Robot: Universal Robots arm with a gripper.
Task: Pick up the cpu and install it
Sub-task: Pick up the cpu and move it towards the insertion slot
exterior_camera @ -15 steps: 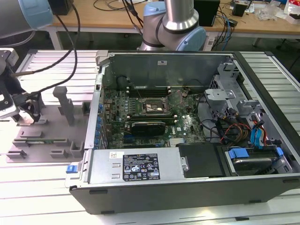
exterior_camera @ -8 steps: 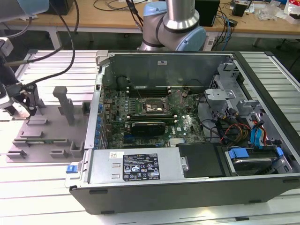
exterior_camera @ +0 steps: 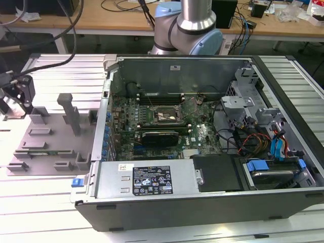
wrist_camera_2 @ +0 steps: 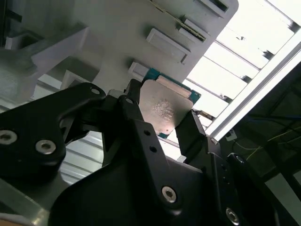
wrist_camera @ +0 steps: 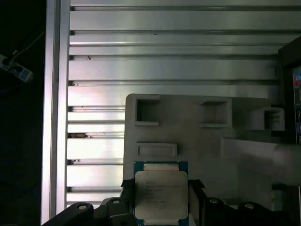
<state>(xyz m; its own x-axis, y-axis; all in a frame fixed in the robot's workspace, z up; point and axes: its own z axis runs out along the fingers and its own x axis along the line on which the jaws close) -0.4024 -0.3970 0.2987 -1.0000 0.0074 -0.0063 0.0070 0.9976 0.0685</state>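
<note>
The cpu (wrist_camera: pixel 161 197), a flat square chip with a silvery top and a teal rim, sits between my gripper's (wrist_camera: pixel 161 190) two black fingers (wrist_camera: pixel 126 189), which are shut on its opposite edges. In the second wrist view the cpu (wrist_camera_2: pixel 163 109) is tilted in the gripper (wrist_camera_2: pixel 162 110), above the grey parts holder (wrist_camera_2: pixel 117 28). In the exterior view my gripper (exterior_camera: pixel 14 100) hangs at the far left, over the holder's (exterior_camera: pixel 50 139) left end. The black cpu socket (exterior_camera: pixel 164 115) lies open on the motherboard inside the computer case.
The open computer case (exterior_camera: pixel 202 197) fills the exterior view's middle and right, with a dark expansion card (exterior_camera: pixel 161 136), cables and drive bays (exterior_camera: pixel 263 172) inside. The grey holder has upright posts (exterior_camera: pixel 68 109). The ribbed aluminium table (wrist_camera: pixel 169 66) lies beneath, and cables hang over the left.
</note>
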